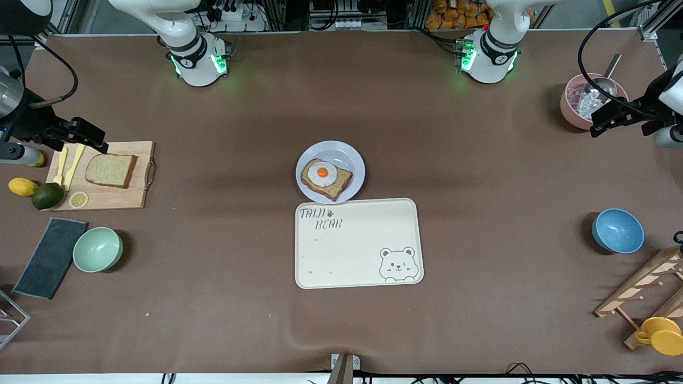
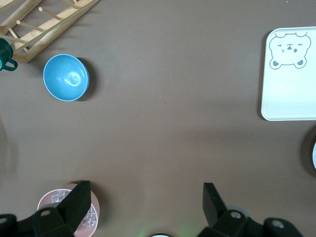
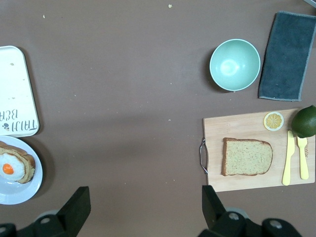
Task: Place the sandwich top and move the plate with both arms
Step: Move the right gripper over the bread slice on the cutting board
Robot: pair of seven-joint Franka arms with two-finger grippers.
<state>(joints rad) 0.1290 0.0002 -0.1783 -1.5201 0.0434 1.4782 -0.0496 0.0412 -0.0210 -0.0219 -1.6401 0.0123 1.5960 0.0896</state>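
The sandwich top (image 1: 110,170) is a plain brown slice lying flat on a wooden cutting board (image 1: 122,198) toward the right arm's end of the table; it also shows in the right wrist view (image 3: 247,157). The plate (image 1: 348,154) sits mid-table, touching the tray's edge, and bears a bread slice with a fried egg (image 1: 325,178); it also shows in the right wrist view (image 3: 15,196). My right gripper (image 1: 93,140) hangs open and empty over the board's corner (image 3: 145,205). My left gripper (image 1: 603,122) hangs open and empty beside a pink bowl (image 2: 146,197).
A cream bear-printed tray (image 1: 358,242) lies nearer the camera than the plate. A yellow knife and fork, a lemon slice, a lime and a lemon are by the board. A green bowl (image 1: 97,249), a dark cloth (image 1: 50,257), a blue bowl (image 1: 617,230), the pink bowl (image 1: 573,104) and a wooden rack (image 1: 645,288) are also there.
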